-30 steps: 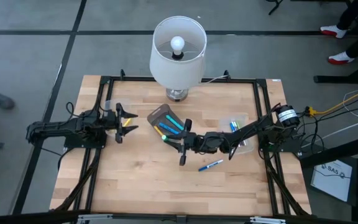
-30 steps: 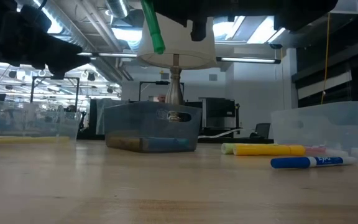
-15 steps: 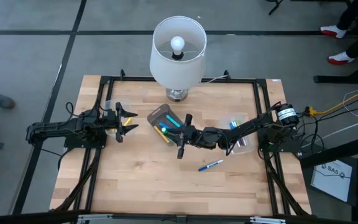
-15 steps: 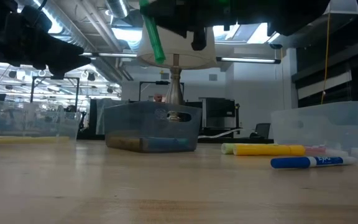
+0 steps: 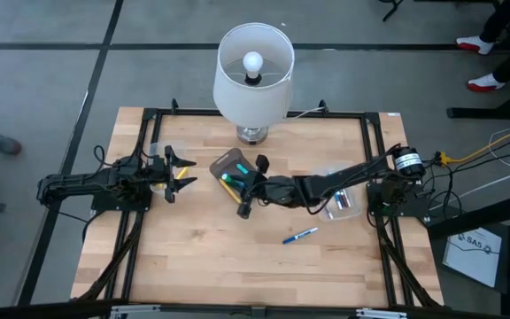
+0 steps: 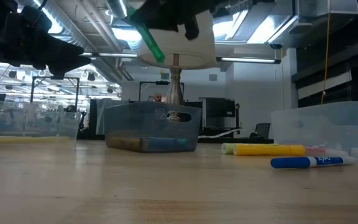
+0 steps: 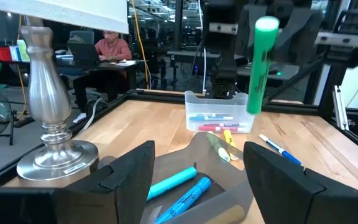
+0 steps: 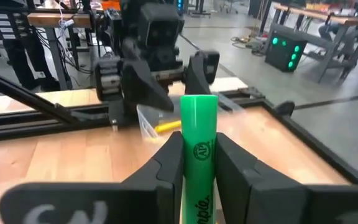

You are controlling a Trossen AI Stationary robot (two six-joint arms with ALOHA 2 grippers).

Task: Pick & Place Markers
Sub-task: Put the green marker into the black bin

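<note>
my right gripper (image 5: 245, 190) clenches the green highlighter (image 8: 197, 163), its long axis tilted, above the grey bin (image 5: 228, 165) at its 11 o'clock; left gripper (image 5: 173, 175) released, waiting.

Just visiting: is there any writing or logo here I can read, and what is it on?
"AP": round seal on the green highlighter held in the right gripper.
"expo": on the blue marker lying on the table.
"SAS": on a white sheet beside the table.
Label on the lamp base: too small to read.
</note>
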